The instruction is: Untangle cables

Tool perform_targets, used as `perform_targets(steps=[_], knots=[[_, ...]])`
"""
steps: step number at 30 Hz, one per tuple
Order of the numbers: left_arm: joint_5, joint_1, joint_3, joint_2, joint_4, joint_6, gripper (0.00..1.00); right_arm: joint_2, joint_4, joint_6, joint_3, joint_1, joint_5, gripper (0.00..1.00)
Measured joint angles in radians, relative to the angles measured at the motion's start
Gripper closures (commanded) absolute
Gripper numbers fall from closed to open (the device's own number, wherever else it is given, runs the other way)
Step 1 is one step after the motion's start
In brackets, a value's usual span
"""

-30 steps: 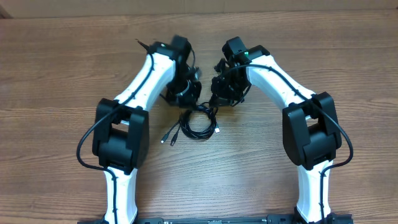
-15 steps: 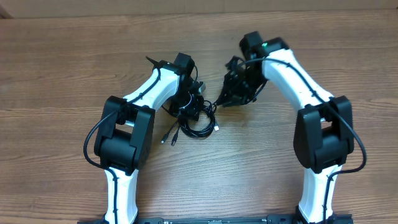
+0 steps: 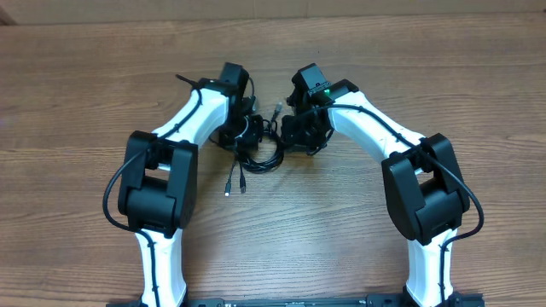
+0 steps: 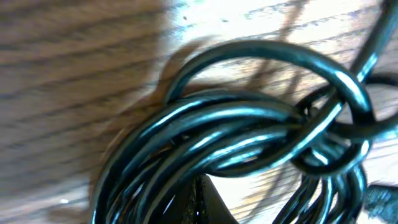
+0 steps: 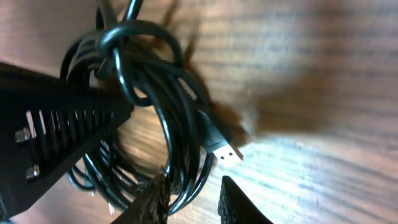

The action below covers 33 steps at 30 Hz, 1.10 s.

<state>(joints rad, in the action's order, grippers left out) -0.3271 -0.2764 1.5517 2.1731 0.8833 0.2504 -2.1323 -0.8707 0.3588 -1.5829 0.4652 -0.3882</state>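
Observation:
The cables [image 3: 260, 152] lie as a small black coil on the table between both arms, with two plug ends trailing toward me [image 3: 231, 184]. My left gripper [image 3: 242, 136] is at the coil's left edge. In the left wrist view its fingertips [image 4: 200, 200] are pressed together and poke up through the looped cables [image 4: 249, 143]; no strand shows between them. My right gripper [image 5: 193, 202] is open a little, its fingers [image 5: 235, 202] straddling the edge strands of the cables [image 5: 180, 124]. A USB plug [image 5: 227, 151] sticks out just ahead.
The wooden table [image 3: 409, 68] stretches out on all sides of the arms. In the right wrist view the left gripper's black body [image 5: 56, 124] crosses the left side, its tip in the coil's knot.
My right gripper has swung back left to the coil and its jaws have parted. The left gripper has come down and shifted left, and the coil has slid away from me with it.

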Motion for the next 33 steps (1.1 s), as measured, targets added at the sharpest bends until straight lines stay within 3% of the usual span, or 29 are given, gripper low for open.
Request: perform_targets(steps=[8,17,21,27,33], knots=[[-0.013,0.003,0.001,0.0,0.025,-0.141,0.96,0.0,0.071,0.008,0.001,0.0,0.023,0.72],[-0.188,0.003,0.069,0.002,0.116,-0.319,0.95,0.0,0.163,0.007,0.001,0.0,-0.035,0.75],[-0.122,0.003,0.074,0.002,0.11,-0.277,0.96,0.0,0.187,0.007,0.001,0.0,-0.046,0.78],[0.094,0.003,0.074,0.002,0.023,-0.116,0.96,0.0,0.22,0.008,0.001,0.013,-0.041,0.78],[0.146,0.003,0.074,0.002,0.008,-0.084,0.96,0.0,0.226,0.007,0.001,0.022,0.006,0.73]])
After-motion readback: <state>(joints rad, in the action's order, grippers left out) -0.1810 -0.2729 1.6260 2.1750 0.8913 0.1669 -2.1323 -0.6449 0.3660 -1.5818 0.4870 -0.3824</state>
